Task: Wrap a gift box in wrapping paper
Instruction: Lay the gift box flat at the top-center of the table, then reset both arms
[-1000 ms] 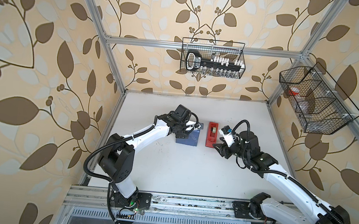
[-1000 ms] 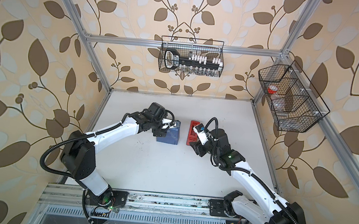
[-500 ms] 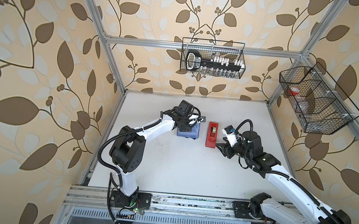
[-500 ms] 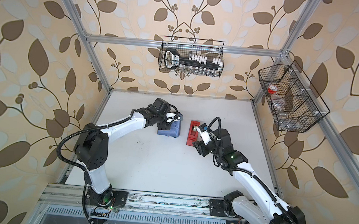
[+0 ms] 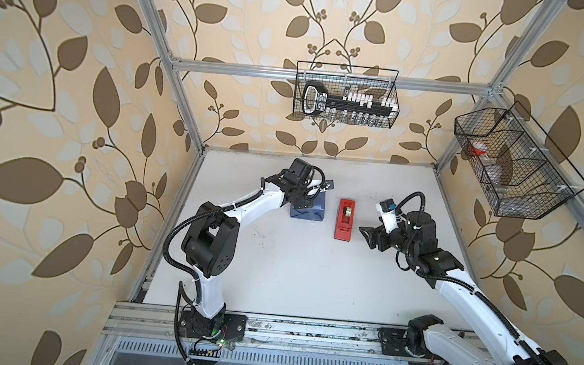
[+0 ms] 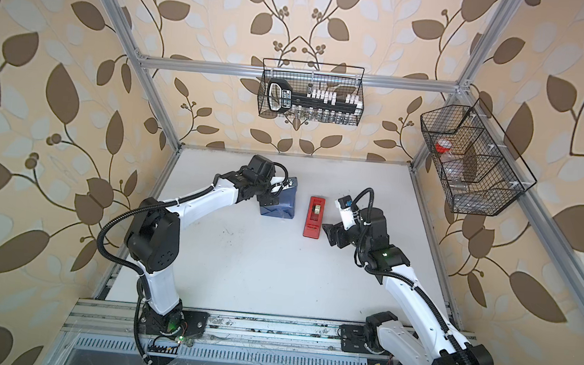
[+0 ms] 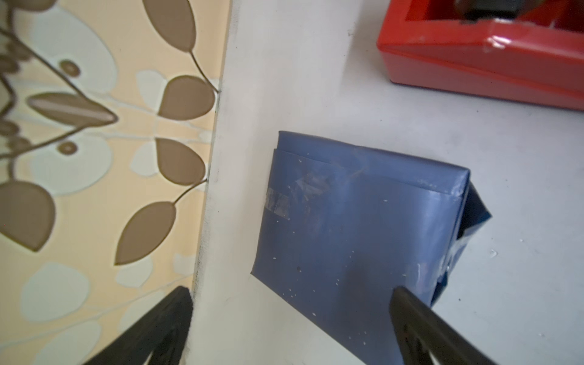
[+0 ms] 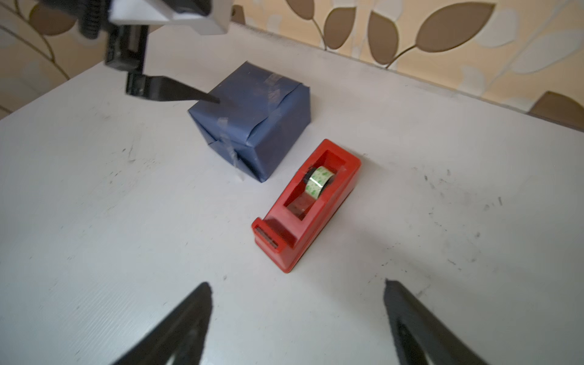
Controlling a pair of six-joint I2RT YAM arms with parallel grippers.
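Gift box (image 8: 252, 123), fully covered in dark-blue wrapping paper (image 7: 354, 227) w/ tape strips on seams, sits on white bench (image 5: 295, 262) just beside red tape dispenser (image 8: 308, 205), not touching it. Left tool (image 7: 290, 319) spread wide over box, one finger (image 8: 177, 91) above its top, prob. not in contact. Right tool (image 8: 297, 316) released, empty, near dispenser's cutter end.

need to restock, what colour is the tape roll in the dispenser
Pale with green specks, on the tape roll in the red dispenser; right wrist view shows it best.

Bright, even light; wrist views slightly blurred.
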